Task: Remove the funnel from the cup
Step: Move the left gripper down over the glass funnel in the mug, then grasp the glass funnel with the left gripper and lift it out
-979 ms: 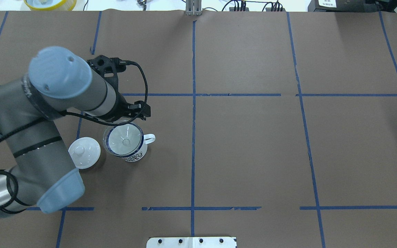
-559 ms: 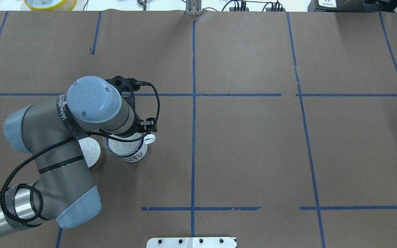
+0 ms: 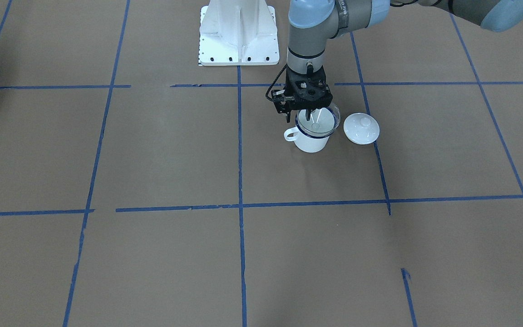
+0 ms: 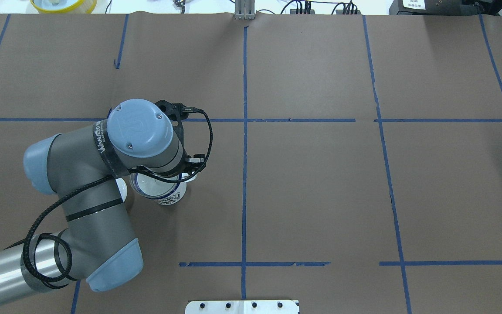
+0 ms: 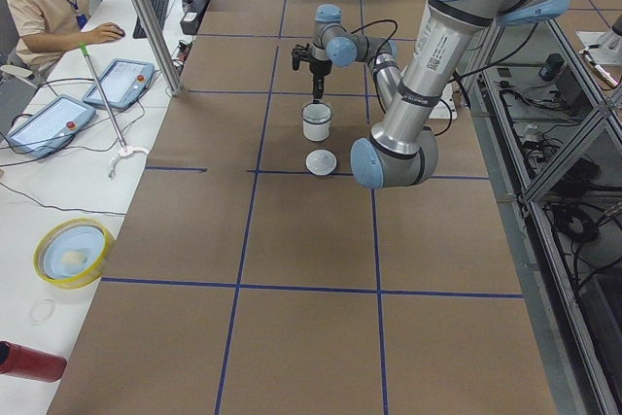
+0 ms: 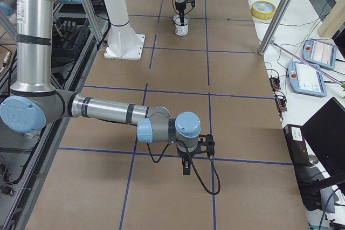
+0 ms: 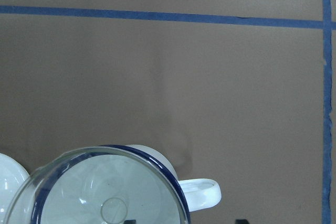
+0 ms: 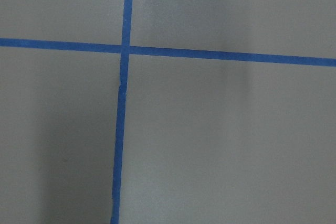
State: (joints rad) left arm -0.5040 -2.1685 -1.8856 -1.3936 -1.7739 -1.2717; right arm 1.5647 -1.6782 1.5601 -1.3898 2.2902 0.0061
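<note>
The white cup (image 3: 311, 143) with a dark blue rim stands on the brown table, its handle (image 7: 202, 192) pointing to the robot's right. The clear funnel (image 3: 318, 119) sits in its mouth and also shows in the left wrist view (image 7: 105, 192). My left gripper (image 3: 306, 117) points straight down over the cup. It is open, with one fingertip over the funnel's inside and the other outside near the handle. In the overhead view the wrist hides most of the cup (image 4: 168, 196). My right gripper (image 6: 186, 169) hangs low over bare table far from the cup. I cannot tell whether it is open or shut.
A white round knobbed lid (image 3: 361, 128) lies on the table just beside the cup, on the robot's left. The white robot base plate (image 3: 239, 36) is behind the cup. A yellow bowl (image 4: 63, 4) sits beyond the far table edge.
My left arm has swung right and nearer, from behind the cup to directly over it. It now covers most of the funnel and the lid in the overhead view. The cup has not moved.
</note>
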